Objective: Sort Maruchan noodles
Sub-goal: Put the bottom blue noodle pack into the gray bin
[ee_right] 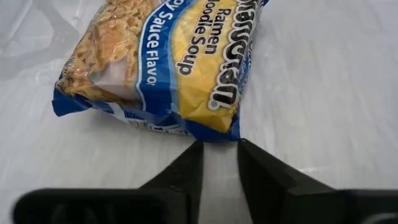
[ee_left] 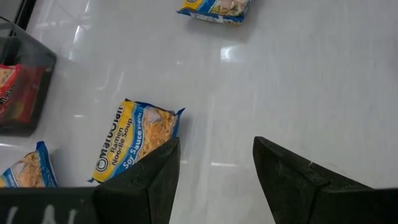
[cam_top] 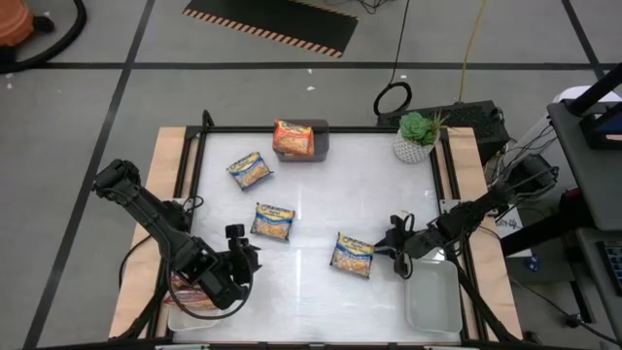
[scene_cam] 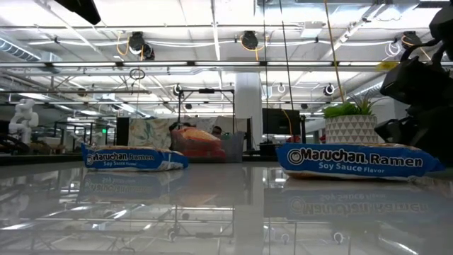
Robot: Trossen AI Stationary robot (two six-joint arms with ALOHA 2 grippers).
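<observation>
While the left gripper (cam_top: 243, 255) hovers with fingers apart near the counter's (cam_top: 321, 204) front-left corner, the right gripper (ee_right: 219, 163) sits at the edge of a blue-and-yellow Maruchan packet (ee_right: 165, 59), fingers nearly together, gripping nothing. Two more blue packets (cam_top: 251, 169) lie flat mid-counter; an orange packet (cam_top: 292, 138) rests in the grey bin (cam_top: 319, 146).

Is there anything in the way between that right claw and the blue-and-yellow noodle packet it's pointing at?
Nothing visible. The right gripper sits right at the edge of the blue-and-yellow Soy Sauce ramen packet, its fingers narrowly apart, with only bare white table between them. In the high view, the same packet lies just beside that gripper.
</observation>
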